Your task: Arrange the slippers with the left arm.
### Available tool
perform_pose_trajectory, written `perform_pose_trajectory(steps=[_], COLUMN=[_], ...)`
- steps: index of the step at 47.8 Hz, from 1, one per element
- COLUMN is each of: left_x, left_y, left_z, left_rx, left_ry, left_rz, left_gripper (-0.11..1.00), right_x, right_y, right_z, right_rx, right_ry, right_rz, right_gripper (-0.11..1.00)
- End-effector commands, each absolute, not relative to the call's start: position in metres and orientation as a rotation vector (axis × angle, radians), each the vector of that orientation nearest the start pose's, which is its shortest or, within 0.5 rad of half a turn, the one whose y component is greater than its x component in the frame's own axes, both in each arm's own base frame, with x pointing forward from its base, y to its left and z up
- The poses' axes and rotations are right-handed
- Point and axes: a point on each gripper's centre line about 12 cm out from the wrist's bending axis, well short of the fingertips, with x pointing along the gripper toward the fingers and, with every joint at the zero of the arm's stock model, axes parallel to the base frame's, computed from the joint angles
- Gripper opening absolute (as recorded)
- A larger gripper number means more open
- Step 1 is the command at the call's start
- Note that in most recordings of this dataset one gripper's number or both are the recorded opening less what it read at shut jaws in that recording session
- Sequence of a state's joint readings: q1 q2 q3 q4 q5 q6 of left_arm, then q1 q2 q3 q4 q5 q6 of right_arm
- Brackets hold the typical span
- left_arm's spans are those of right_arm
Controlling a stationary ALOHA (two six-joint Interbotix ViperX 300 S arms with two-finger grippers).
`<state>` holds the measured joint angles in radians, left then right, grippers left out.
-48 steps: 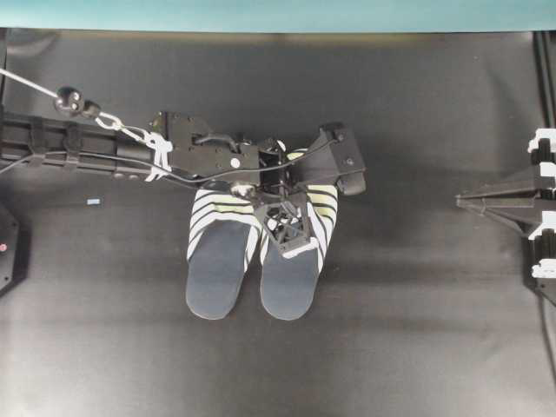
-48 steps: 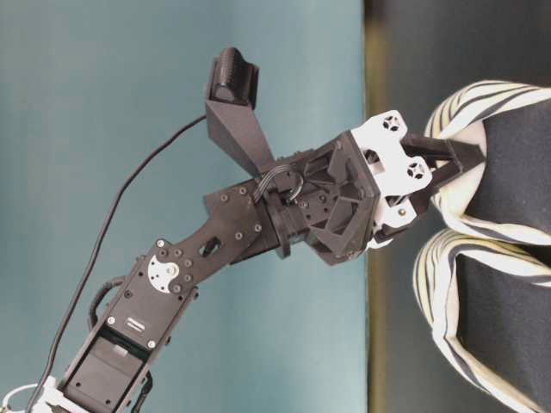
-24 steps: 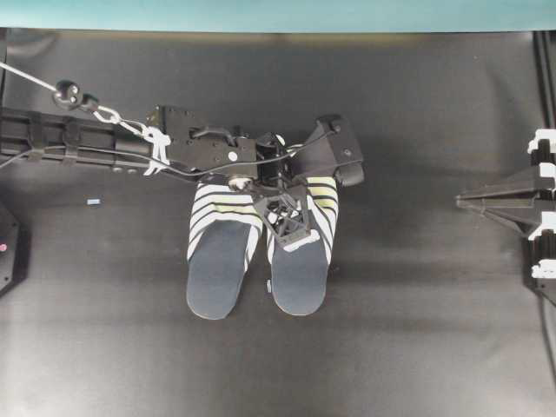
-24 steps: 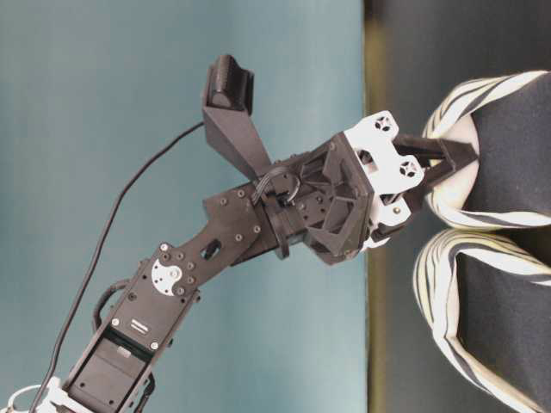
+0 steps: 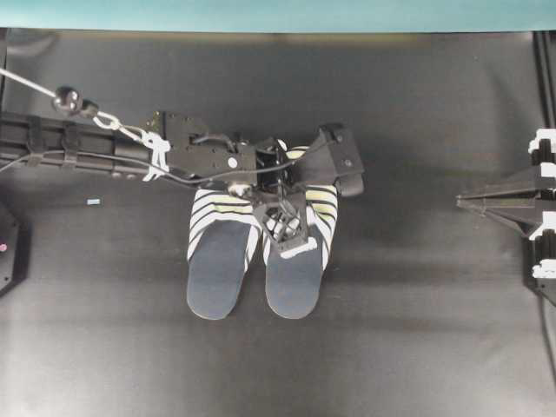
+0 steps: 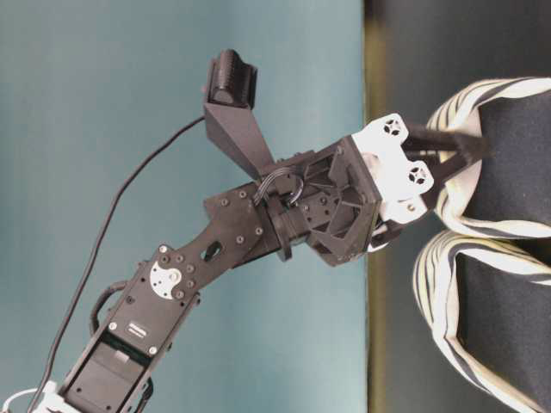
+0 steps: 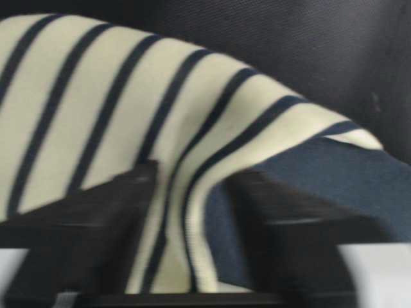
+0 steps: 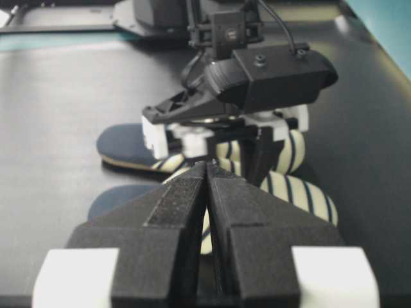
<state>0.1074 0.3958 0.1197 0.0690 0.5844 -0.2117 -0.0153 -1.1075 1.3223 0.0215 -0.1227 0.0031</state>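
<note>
The black table point(image 5: 417, 330) filled the overhead view, with a teal wall point(image 5: 278, 13) along its far edge. Across the table from the left reached the left arm point(image 5: 104, 143), long and black, bound with white cable ties and trailing loose cables, its wrist bent down over the middle of the surface.

The slippers point(image 5: 217, 261) lay side by side near the table's middle, soles flat, striped toe covers toward the teal wall and navy insoles toward the near edge. Their inner edges were close together, and whether they touched could not be told. The right-hand slipper point(image 5: 295, 278) sat under the arm's wrist.

The left gripper point(image 5: 289, 228) pointed down at that slipper's cream-and-black toe cover. In the left wrist view its two dark fingers point(image 7: 96, 218) stood parted on either side of the cover's rear edge, one over the stripes and one toward the navy insole; motion blur hid whether they touched the cloth. The table-level view likewise showed the fingers apart at the cover's edge.

At the right edge of the table the right gripper point(image 8: 207, 192) hung well apart from the slippers, its pointed jaws pressed together on nothing.
</note>
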Motion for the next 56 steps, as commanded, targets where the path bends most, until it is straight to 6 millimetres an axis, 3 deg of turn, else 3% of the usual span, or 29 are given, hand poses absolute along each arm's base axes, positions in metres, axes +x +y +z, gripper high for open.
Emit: perform_pose_trajectory(steps=[1, 6, 8, 21, 28, 44, 56], left_x=[0.483, 0.484, 0.485, 0.476, 0.461, 0.408, 0.364], left_y=[0.054, 0.052, 0.051, 0.034, 0.022, 0.011, 0.008], left_z=[0.139, 0.143, 0.147, 0.23, 0.26, 0.296, 0.317], left_rx=[-0.178, -0.163, -0.155, 0.067, 0.169, 0.221, 0.219], left_ry=[1.057, 1.05, 1.04, 0.882, 0.818, 0.684, 0.469], left_rz=[0.21, 0.198, 0.193, 0.056, -0.003, -0.03, -0.019], left_gripper=[0.57, 0.84, 0.87, 0.85, 0.85, 0.84, 0.84], right_x=[0.17, 0.169, 0.169, 0.168, 0.168, 0.167, 0.165], right_y=[-0.002, -0.002, -0.002, -0.002, -0.002, -0.002, -0.002], right_z=[0.243, 0.244, 0.244, 0.24, 0.238, 0.235, 0.234], right_rx=[0.029, 0.029, 0.031, 0.031, 0.035, 0.042, 0.043], right_ry=[0.083, 0.078, 0.077, 0.086, 0.09, 0.099, 0.116], right_rz=[-0.013, -0.013, -0.013, -0.013, -0.014, -0.014, -0.014], right_gripper=[0.0, 0.0, 0.0, 0.0, 0.0, 0.0, 0.0])
